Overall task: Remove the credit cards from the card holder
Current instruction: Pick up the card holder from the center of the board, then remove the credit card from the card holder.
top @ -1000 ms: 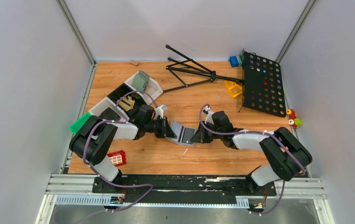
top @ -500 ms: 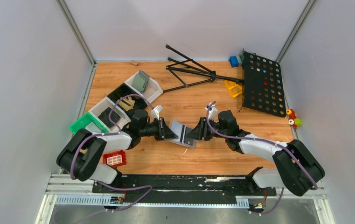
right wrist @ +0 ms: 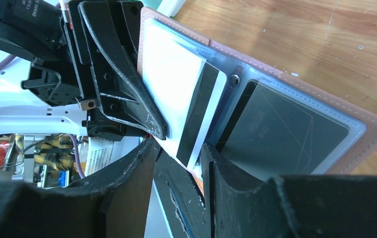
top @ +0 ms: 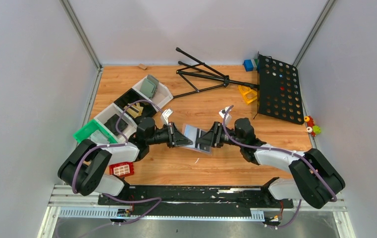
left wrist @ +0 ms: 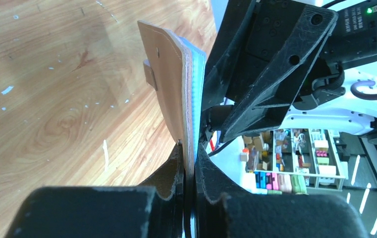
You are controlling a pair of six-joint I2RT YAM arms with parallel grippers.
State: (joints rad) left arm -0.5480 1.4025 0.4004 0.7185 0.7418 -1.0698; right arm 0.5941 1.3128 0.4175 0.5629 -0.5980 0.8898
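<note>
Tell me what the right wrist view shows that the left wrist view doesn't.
Right wrist only: the card holder's inner face, with a white striped card and a dark card in clear pockets, the right fingers apart around the white card's corner. Left wrist only: the holder's tan back, left fingers pinching its edge. Both: holder, the opposite arm's fingers, wooden table.
</note>
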